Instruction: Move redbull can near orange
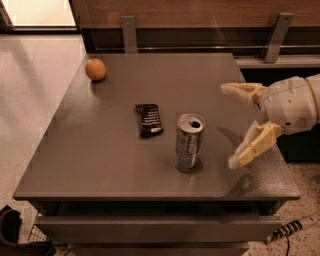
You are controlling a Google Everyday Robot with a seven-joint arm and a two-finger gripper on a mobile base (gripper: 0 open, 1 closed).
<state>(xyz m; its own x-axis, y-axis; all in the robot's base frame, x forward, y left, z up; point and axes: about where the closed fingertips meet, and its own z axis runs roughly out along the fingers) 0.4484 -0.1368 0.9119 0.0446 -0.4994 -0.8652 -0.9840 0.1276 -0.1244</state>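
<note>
The worktop point(100, 155) was a square slab of matte grey-brown, dull under warm light, with a drawer front point(150, 227) of the same colour under its front edge.

The can point(189, 142) stood upright a little right of centre, nearer the front edge than the back, its pull-tab top open and its shadow pooled at its base. The wrapper point(149, 120), flat and black with pale print, lay just left of the can and apart from it, close to the middle of the worktop. The orange point(95, 69) sat in the back left corner, well apart from both.

The gripper point(229, 126) hung over the right edge, to the right of the can and not touching it. Its cream fingers point(252, 145) were spread wide and held nothing, one reaching toward the back, the other toward the front, both tips aimed at the can's side of the worktop. A faint shadow of them fell on the surface near the front right corner.

Behind the back edge ran a wood-panelled wall point(200, 12) with two grey metal brackets point(129, 34) leaning against it. A pale speckled floor point(30, 90) stretched away to the left, toward a bright opening point(40, 12) at the far left. A striped cable point(290, 230) lay on the floor below the front right corner.
</note>
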